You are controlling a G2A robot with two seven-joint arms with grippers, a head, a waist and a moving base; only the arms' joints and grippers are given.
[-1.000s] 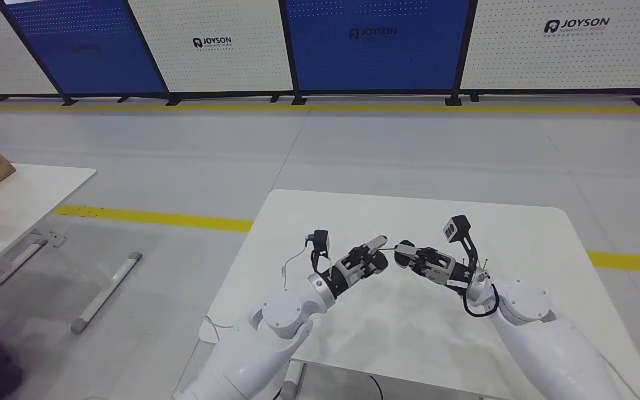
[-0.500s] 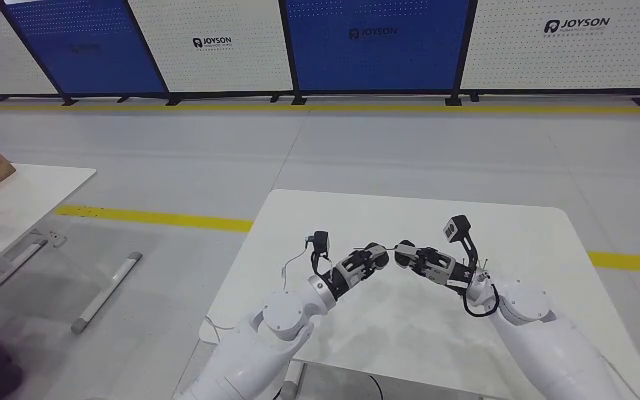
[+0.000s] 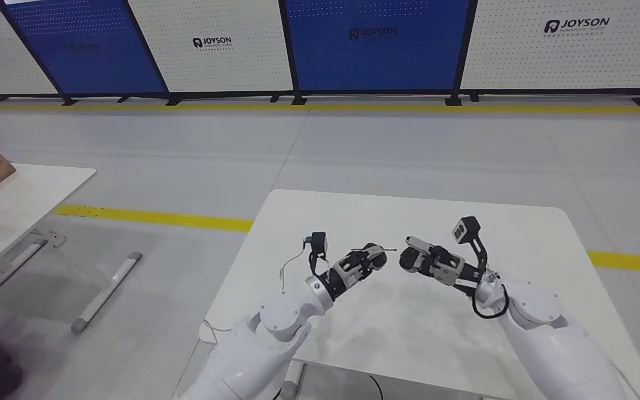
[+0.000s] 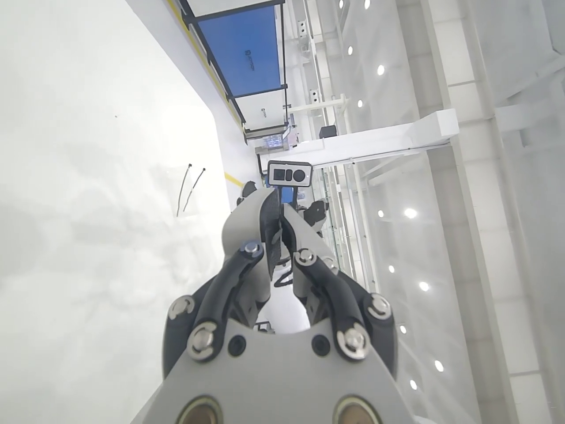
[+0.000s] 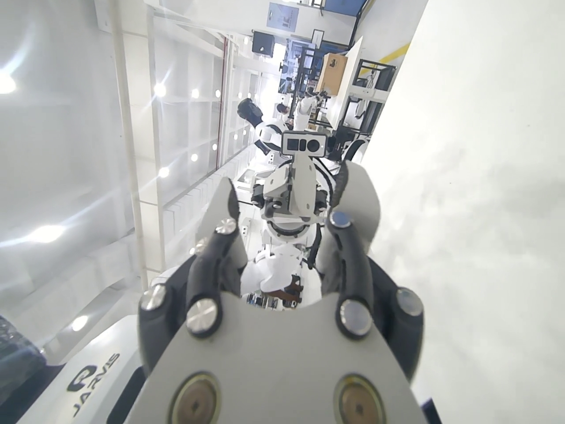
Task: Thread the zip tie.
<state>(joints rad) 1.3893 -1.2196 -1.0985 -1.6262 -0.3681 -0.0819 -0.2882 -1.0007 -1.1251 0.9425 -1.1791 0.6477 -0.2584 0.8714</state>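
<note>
Pinching zip tie [image 3: 388, 250], left jaws together, tie barely discernible between them; right jaws apart.

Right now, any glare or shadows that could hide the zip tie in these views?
Top view: even light, thin black zip tie stands out against the white table. Left wrist view: ceiling lamps flare, soft mottled shadows on the table, shut left end effector blocks the tie. Right wrist view: streaky lamp glare, white column bowed by the lens, open right end effector.
</note>
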